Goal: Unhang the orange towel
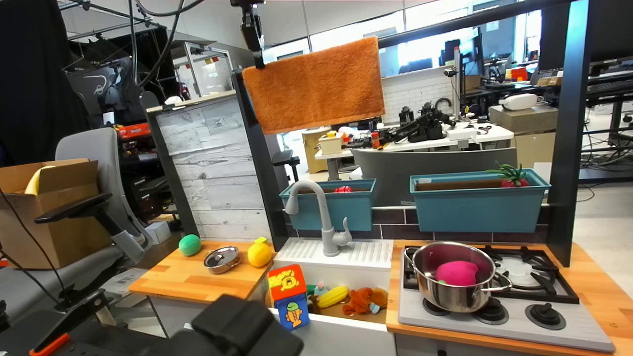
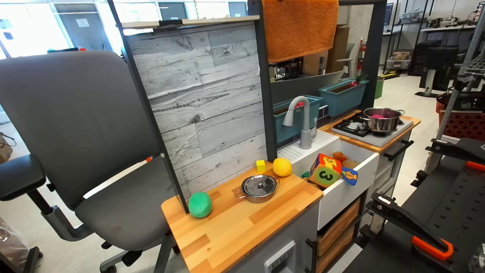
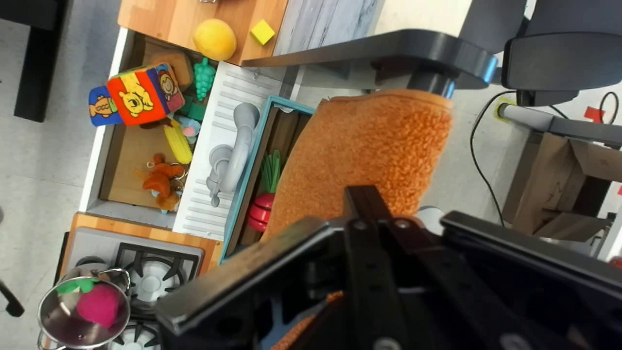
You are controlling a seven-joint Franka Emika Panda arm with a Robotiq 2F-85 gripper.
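Behind the gray faucet [image 1: 324, 215] stands a teal planter [image 1: 361, 210], and a second planter [image 1: 477, 210] farther to its right, as I face it. Also right of the faucet, a steel pot [image 1: 452, 296] sits on the stove [image 1: 583, 330], with a pink toy [image 1: 456, 273] inside. Before the faucet is the white sink [image 1: 352, 341]; it contains yellow toy corn [image 1: 332, 296] among other toys [image 1: 359, 301], and a coloured block [image 1: 288, 296] lies tilted, partly over its front wall. Left of the faucet, the worktop [image 2: 242, 229] carries a round yellow fruit [image 2: 282, 167], a small lidded pan [image 2: 259, 188] and a green toy [image 2: 200, 204]. A dark post [image 1: 263, 173] rises on the same side, near the faucet. The orange towel [image 1: 316, 89] hangs above the faucet, folded over the dark bar [image 1: 445, 27] which joins this post. The end effector [image 1: 259, 63] is higher than the faucet and points downward; in an exterior view its tip overlaps the towel's upper edge, near the left corner. Its two fingers [image 3: 364, 203] are brought together in the wrist view; whether they touch or pinch the cloth, I cannot tell.
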